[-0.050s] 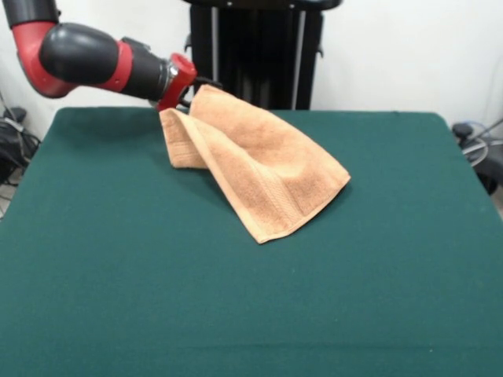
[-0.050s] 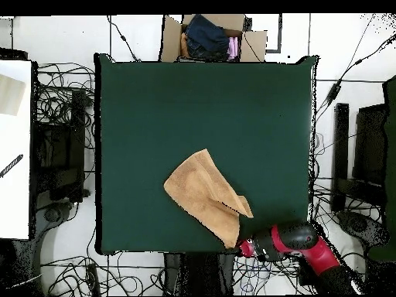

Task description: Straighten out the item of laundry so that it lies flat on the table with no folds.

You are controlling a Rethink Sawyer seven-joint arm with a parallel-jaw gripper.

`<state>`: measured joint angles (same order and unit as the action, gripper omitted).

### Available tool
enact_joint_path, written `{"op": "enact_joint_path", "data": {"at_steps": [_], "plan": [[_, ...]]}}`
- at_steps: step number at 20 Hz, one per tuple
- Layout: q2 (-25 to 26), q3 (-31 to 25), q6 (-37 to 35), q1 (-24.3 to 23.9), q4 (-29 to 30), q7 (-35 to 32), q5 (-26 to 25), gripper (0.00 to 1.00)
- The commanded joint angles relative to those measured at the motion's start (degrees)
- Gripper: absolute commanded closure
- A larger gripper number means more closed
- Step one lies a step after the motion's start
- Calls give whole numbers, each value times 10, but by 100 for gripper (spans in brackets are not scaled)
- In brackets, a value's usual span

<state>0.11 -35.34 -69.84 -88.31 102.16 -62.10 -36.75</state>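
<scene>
The item of laundry, an orange-tan terry towel, is folded over on itself on the dark green table. One corner is lifted off the felt near the back edge, just left of centre, and the rest slopes down to a hem lying at the centre. My gripper is shut on that raised corner, its tips mostly hidden by the cloth. From overhead, the towel lies near the table's bottom edge, and the gripper holds its lower right corner at that edge.
A cardboard box with clothes stands beyond the table's top edge in the overhead view. Cables and black equipment surround the table. A white surface is at the left.
</scene>
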Motion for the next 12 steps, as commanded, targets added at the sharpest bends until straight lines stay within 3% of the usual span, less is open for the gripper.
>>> {"op": "enact_joint_path", "data": {"at_steps": [1,12], "plan": [[-25,-43,-34,31,-49,90,31,0],[-34,-38,-38,40,-45,91,52,0]]}}
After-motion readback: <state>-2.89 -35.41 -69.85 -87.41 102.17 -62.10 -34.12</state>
